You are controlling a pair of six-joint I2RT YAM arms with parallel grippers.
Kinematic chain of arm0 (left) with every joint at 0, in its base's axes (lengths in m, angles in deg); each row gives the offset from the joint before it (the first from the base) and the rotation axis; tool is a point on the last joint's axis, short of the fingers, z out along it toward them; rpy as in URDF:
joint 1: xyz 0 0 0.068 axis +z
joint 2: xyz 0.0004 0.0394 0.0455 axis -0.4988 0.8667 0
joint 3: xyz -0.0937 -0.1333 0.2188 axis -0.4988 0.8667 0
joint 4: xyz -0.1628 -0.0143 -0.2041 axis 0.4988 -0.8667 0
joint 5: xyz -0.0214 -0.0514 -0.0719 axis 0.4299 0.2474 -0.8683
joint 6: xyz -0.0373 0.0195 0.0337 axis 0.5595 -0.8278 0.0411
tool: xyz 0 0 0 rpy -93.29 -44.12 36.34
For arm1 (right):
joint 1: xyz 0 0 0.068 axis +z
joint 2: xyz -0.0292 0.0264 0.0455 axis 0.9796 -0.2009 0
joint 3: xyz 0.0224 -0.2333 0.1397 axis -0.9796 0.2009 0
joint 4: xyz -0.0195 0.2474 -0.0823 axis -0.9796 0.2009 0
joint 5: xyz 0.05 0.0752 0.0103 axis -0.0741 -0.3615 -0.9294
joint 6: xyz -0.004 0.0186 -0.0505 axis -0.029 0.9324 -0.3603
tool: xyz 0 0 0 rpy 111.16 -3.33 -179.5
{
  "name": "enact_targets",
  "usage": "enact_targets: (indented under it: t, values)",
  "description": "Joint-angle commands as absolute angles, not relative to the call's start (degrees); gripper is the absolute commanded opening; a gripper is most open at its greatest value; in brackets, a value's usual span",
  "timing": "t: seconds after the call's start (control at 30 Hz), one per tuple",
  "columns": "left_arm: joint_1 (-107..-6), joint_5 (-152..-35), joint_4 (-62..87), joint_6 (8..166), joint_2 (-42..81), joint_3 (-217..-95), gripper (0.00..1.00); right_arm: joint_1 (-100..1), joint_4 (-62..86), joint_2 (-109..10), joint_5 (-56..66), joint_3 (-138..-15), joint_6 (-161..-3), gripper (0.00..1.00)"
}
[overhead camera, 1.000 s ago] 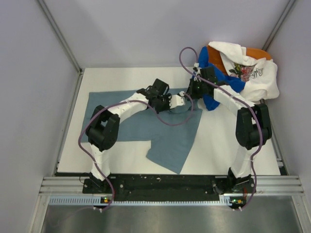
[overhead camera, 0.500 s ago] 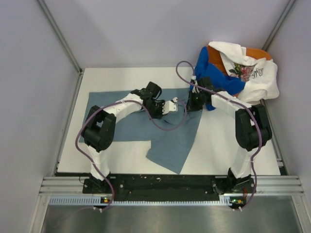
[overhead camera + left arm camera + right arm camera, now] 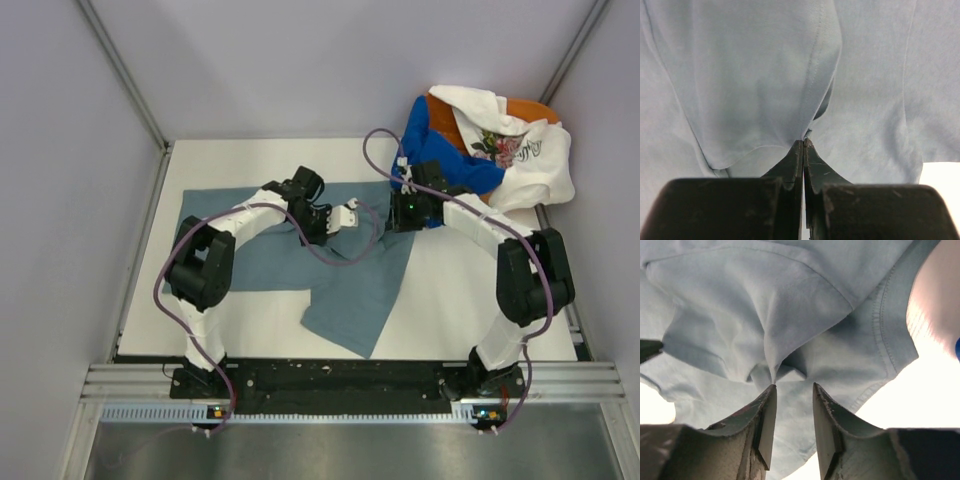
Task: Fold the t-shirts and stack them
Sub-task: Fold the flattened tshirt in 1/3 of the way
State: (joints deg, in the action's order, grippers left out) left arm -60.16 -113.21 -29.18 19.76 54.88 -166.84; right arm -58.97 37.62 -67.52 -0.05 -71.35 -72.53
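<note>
The slate-blue t-shirt [image 3: 270, 262] lies spread on the white table, with its right part rumpled and folded toward the front. My left gripper [image 3: 348, 212] is over the shirt's upper right area. In the left wrist view it [image 3: 804, 142] is shut on a pinched fold of the slate-blue cloth [image 3: 755, 90]. My right gripper [image 3: 392, 217] is just to the right of it, at the shirt's right edge. In the right wrist view it [image 3: 794, 386] is open, and a ridge of the cloth [image 3: 790, 320] stands at its left fingertip. The royal blue shirt [image 3: 428, 135], white floral shirt [image 3: 515, 150] and orange shirt [image 3: 535, 108] are piled at the back right.
The pile sits in the table's back right corner, close behind my right arm. Grey walls enclose the table on the left, back and right. Bare white table [image 3: 450, 290] shows to the right of the slate-blue shirt. A metal rail [image 3: 350, 380] runs along the near edge.
My left gripper has moved left with the cloth. My right gripper has moved toward the near side, from the blue pile's edge onto the slate-blue shirt's right edge.
</note>
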Motion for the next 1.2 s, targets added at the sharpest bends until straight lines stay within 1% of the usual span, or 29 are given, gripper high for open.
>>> enact_targets:
  t: [0.0,0.1,0.17,0.33,0.43,0.67,1.0,1.17]
  values:
    - [-59.0,-115.2,-29.2,19.2,53.2,-168.4,0.00,-58.3,37.4,-62.6,-1.7,-67.9,-76.5,0.31]
    - [-58.5,-115.7,-29.1,19.5,53.4,-168.5,0.00,-58.1,36.2,-62.1,-5.6,-65.1,-77.9,0.29]
    - [-58.5,-115.8,-29.1,19.4,53.5,-168.5,0.00,-56.9,35.0,-62.5,-5.9,-64.2,-78.4,0.30]
    - [-58.5,-116.8,-29.2,19.8,54.2,-169.4,0.00,-53.8,31.2,-64.6,-4.0,-63.3,-78.7,0.29]
    - [-58.4,-117.0,-29.4,19.9,54.3,-169.6,0.00,-53.6,29.2,-66.0,-2.4,-63.6,-78.5,0.30]
    - [-58.4,-116.3,-29.4,19.7,54.2,-169.6,0.00,-53.7,29.2,-70.4,-1.0,-66.4,-79.3,0.29]
    - [-58.4,-116.1,-29.4,19.8,54.4,-169.5,0.00,-53.7,28.9,-74.2,-1.0,-67.8,-78.6,0.31]
    - [-58.5,-115.8,-29.5,19.5,54.7,-169.5,0.00,-53.6,29.5,-74.6,3.0,-68.5,-78.0,0.32]
